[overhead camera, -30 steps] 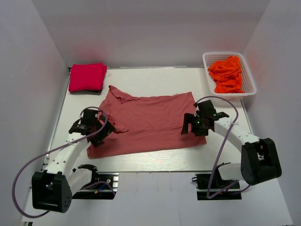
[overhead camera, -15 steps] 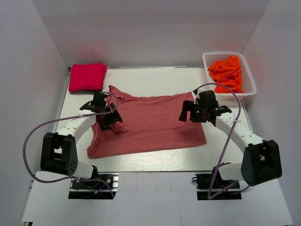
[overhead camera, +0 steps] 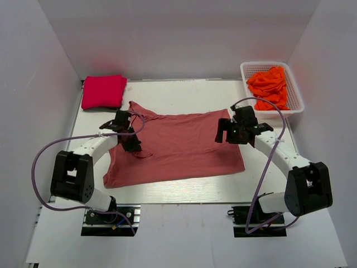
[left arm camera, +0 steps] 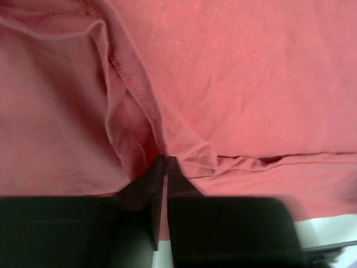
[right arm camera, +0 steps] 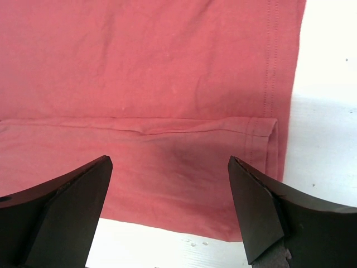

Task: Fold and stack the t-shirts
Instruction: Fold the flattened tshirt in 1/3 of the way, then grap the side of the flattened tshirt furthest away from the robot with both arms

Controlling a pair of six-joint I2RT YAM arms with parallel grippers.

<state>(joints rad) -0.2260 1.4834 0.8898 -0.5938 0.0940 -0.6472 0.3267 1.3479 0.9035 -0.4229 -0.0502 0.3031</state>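
A salmon-pink t-shirt (overhead camera: pixel 181 146) lies spread flat on the middle of the table. My left gripper (overhead camera: pixel 134 146) is down on its left side by the sleeve; in the left wrist view the gripper (left arm camera: pixel 163 160) is shut, with a ruck of the salmon-pink cloth (left arm camera: pixel 223 89) pinched at its tips. Over the shirt's right edge my right gripper (overhead camera: pixel 224 134) hangs open, and the folded hem (right arm camera: pixel 262 134) shows between its fingers (right arm camera: pixel 83 206). A folded crimson-pink t-shirt (overhead camera: pixel 103 91) rests at the back left. Orange t-shirts (overhead camera: pixel 270 86) fill a basket at the back right.
The white mesh basket (overhead camera: pixel 297 101) stands at the back right corner, close to the right wall. White walls close in the table on the left, back and right. Bare white tabletop (overhead camera: pixel 184 92) runs behind the spread shirt and in front of it.
My left gripper moved back and inward onto the shirt by the left sleeve, then shut on the cloth. The right gripper shifted a little back along the right edge and stayed open.
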